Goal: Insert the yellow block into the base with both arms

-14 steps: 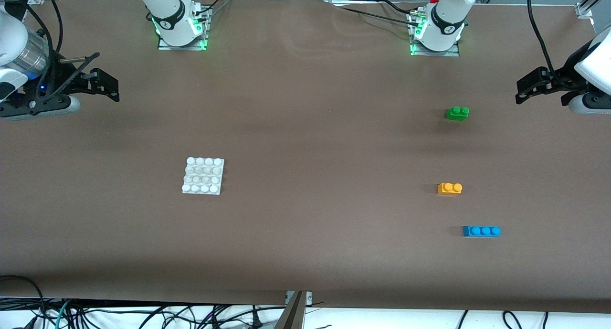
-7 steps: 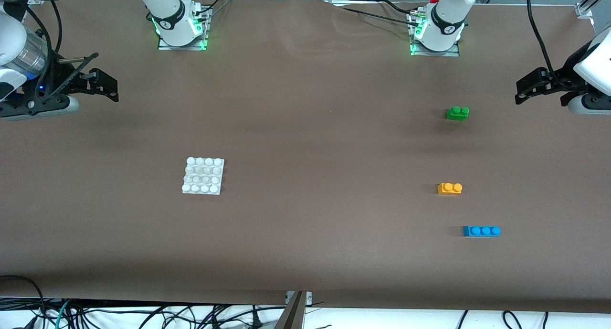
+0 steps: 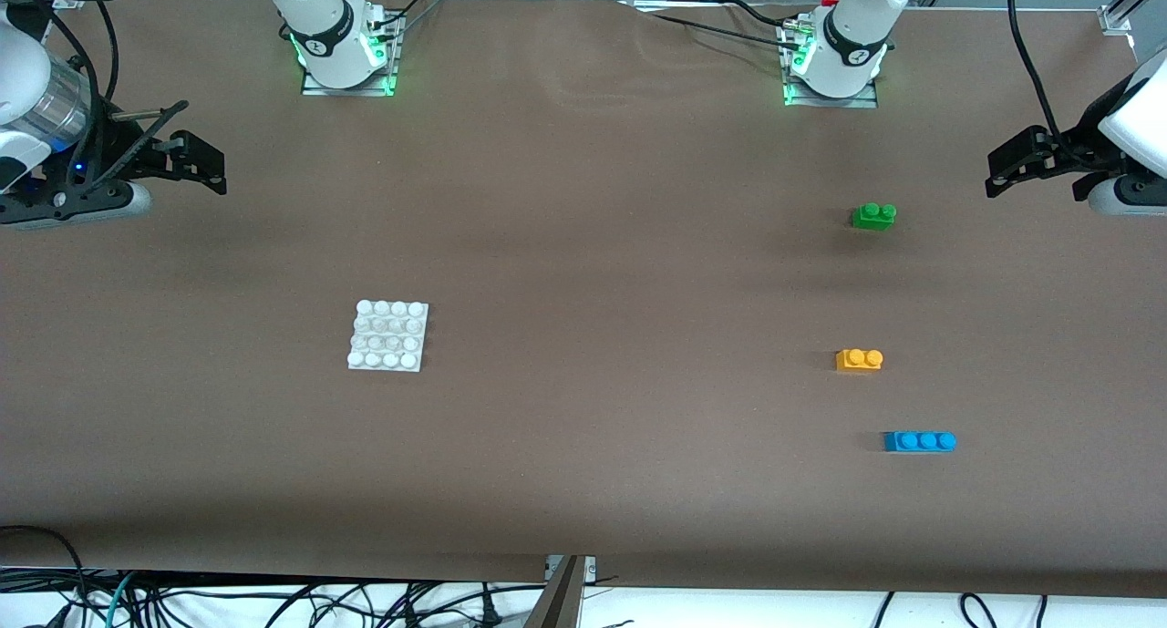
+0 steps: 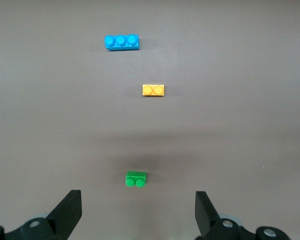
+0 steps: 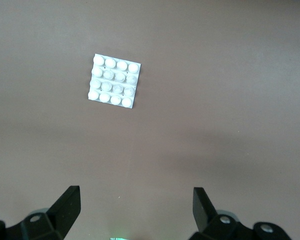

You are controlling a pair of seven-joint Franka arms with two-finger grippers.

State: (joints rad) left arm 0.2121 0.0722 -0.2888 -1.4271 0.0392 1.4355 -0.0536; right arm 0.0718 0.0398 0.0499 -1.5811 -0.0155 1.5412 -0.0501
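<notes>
— Brown table (image 3: 583, 272), bare but for a few toys. Sweep across it for me, starting at the right arm's end.

— Right pincer (image 3: 196, 165) first: it hangs in the air over the table's edge at that end, fingers spread wide, nothing between them. Next comes the base (image 3: 387, 335), flat on the table, studs up, well apart from everything else. Then the bricks, all toward the left arm's end: green brick (image 3: 873, 216), block (image 3: 859, 359), blue brick (image 3: 919, 441), in that order toward the front camera.

— And the left pincer (image 3: 1012, 165)?

— Over the table's edge at its own end, just as wide open and empty.

— So which arm takes the block?

— The left, I'd say; it is much the nearer. From its wrist view the block (image 4: 153, 90) lies straight ahead of the pincer (image 4: 138, 212), past the green brick (image 4: 136, 178), its long axis across the line of approach and in line with the gap between the fingers. The fingers would want turning to close across the short sides.
</notes>
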